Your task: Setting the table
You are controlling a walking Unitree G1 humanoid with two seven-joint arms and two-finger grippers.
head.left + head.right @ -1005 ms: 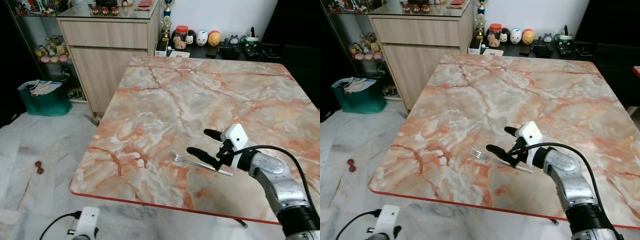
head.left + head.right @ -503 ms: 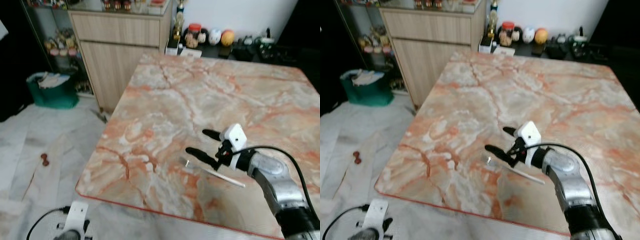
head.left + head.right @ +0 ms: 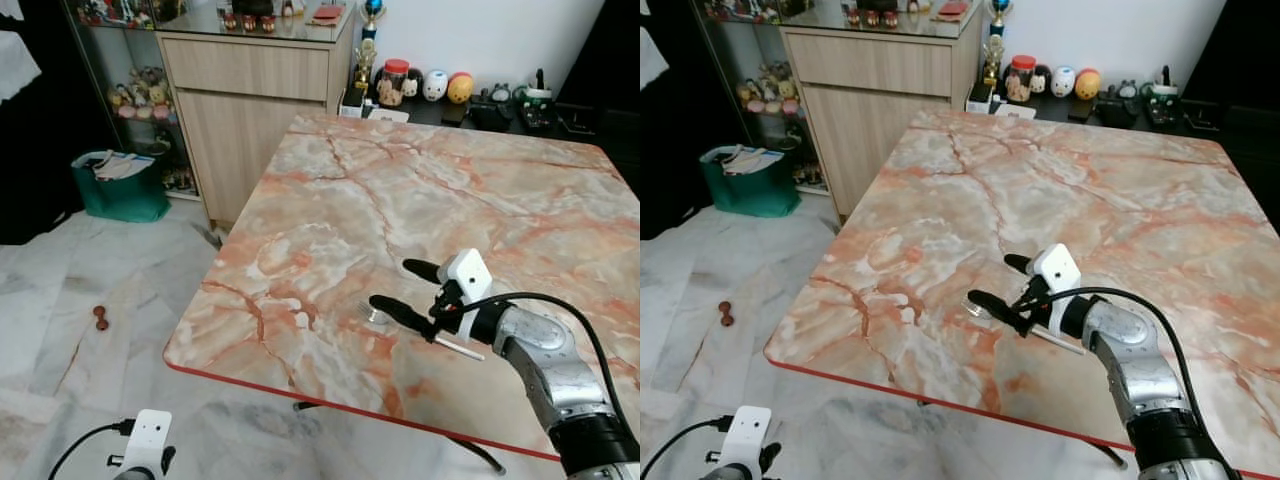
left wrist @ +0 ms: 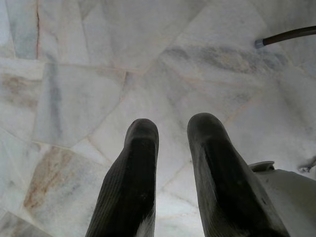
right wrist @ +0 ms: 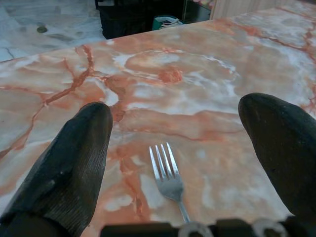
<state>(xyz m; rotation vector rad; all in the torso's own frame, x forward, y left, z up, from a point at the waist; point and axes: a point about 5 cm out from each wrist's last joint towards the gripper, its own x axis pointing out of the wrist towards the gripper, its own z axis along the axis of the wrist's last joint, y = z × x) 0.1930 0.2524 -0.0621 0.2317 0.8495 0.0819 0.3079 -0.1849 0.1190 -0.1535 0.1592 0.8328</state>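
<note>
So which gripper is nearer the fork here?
Right. The right gripper hangs open just above the fork on the marble table, fingers either side of it. The left gripper hangs low over the floor, beside the table.

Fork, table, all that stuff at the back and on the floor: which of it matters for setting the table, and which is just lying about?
For the job:
fork, flat on the marble table
right gripper, open over the fork

Lying about:
jars and figurines behind the table
green bag on the floor
left gripper, idle near the floor
</note>
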